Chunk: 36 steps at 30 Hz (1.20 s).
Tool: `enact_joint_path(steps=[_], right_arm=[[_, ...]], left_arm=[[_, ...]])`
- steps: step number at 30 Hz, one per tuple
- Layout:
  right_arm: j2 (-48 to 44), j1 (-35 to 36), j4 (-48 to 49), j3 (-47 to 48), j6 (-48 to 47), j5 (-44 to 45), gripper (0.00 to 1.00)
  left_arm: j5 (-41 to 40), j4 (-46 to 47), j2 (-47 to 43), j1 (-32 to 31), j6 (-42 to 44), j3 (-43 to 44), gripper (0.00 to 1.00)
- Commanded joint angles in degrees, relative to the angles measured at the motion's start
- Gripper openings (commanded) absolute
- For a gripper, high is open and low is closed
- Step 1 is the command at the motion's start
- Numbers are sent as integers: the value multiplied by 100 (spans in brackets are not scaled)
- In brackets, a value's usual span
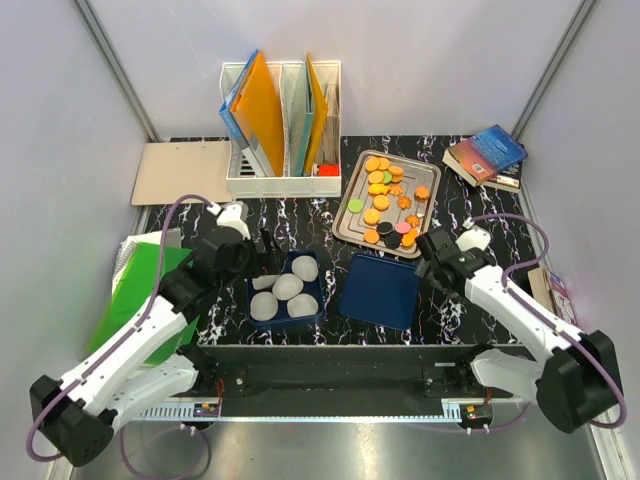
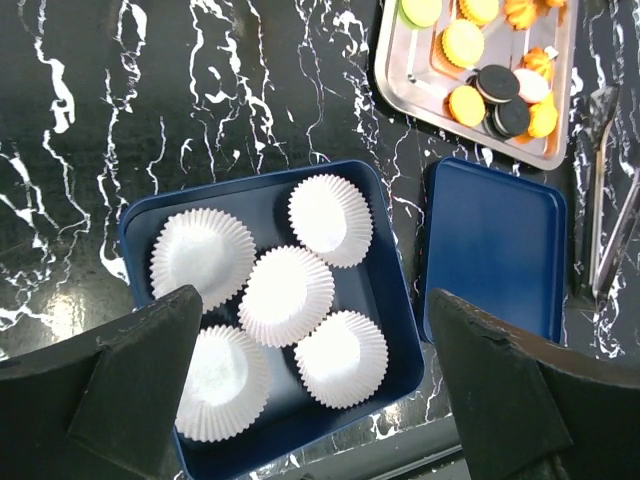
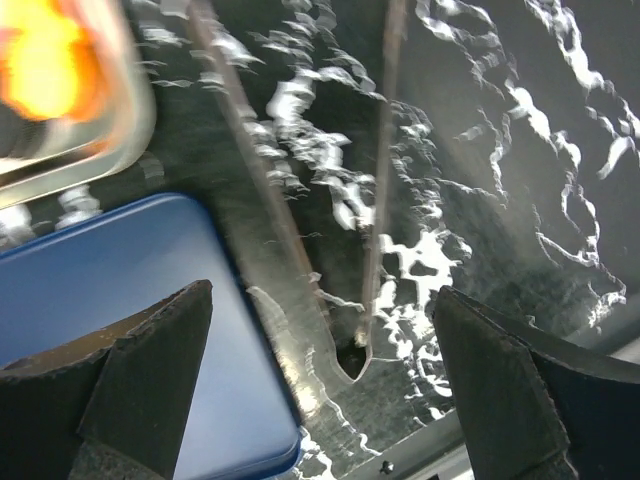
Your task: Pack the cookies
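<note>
Black marble-patterned tabletop with white veins, grey walls behind.

1. Cookies (image 1: 385,200): small flat round discs, mostly orange, a few black, green and pink. All lie on a shallow rectangular metal tray (image 2: 412,75) at the far right of centre. None is packed yet.
2. Square dark-blue plastic box (image 2: 262,200), near centre, holding five white fluted paper cups (image 2: 290,295). The cups appear empty and probably serve as liners to receive the discs.
3. Flat dark-blue lid (image 2: 495,245), just right of the box, set aside so the box stands open.
4. Slim metal tongs (image 3: 280,230), flat on the table right of the lid, likely the tool for lifting the discs.
5. Left gripper (image 2: 315,390): hovers over the box, dark fingers (image 2: 140,370) spread wide, holding nothing.
6. Right gripper (image 3: 320,380): hangs low over the tongs, fingers (image 3: 150,370) spread either side, not touching them. It seems poised to pick them up.
7. Background: white file rack with orange and blue folders (image 1: 282,130), stacked books (image 1: 487,155), green folder (image 1: 140,285), tan board (image 1: 182,172).

Obscured: the tong tips run out of the right wrist view. The tray there is a blur. The near-left cup is partly behind a finger. Overlapping discs defy counting.
</note>
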Motion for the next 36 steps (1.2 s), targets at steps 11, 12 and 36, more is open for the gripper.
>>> enact_joint_path(steps=[11,12,36], right_arm=[[566,-1214,474,-170,-177,-912,100],[609,-1214,483,-143,-212,-912,100],[2367,-1934,1134,287,-1047,-1571,100]], left_arm=[[484,335,198,-4,133,204,99],[510,336,189,-13,115,186,99],[502,301,241,-13,36,116,99]])
